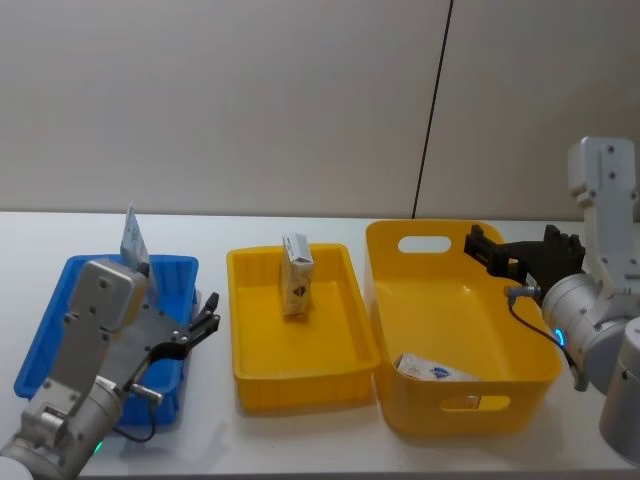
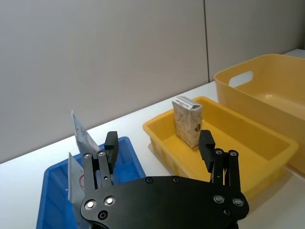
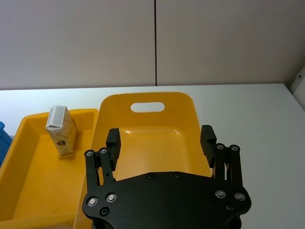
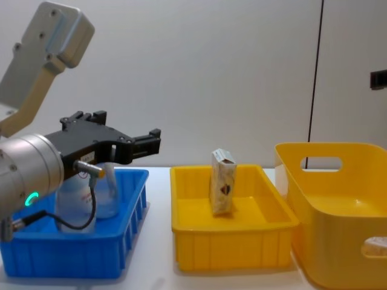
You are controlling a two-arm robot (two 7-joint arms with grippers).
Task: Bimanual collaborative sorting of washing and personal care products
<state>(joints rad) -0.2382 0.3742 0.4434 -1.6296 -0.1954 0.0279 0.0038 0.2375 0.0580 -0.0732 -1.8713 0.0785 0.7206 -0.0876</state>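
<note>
A small white-grey carton [image 1: 296, 273] [image 2: 188, 121] [image 3: 62, 131] [image 4: 222, 181] stands upright in the shallow yellow tray [image 1: 300, 385]. Two soft pale tubes [image 4: 106, 188] [image 2: 83, 138] stand in the blue tray [image 1: 45, 340] [image 4: 130, 199]; the head view shows one tube tip [image 1: 133, 238]. A white pack with blue print [image 1: 435, 372] lies flat in the deep yellow basket [image 1: 400, 300]. My left gripper [image 1: 208, 312] [image 2: 158, 145] [image 4: 149, 142] hovers open and holds nothing above the blue tray's right side. Over the basket's right rim, my right gripper [image 1: 512, 245] [image 3: 160, 140] is open with nothing in it.
The three containers sit side by side on a white table [image 1: 210, 430] against a grey wall. The basket [image 3: 147, 107] has handle cut-outs in its far and near walls. Bare table lies in front of the trays.
</note>
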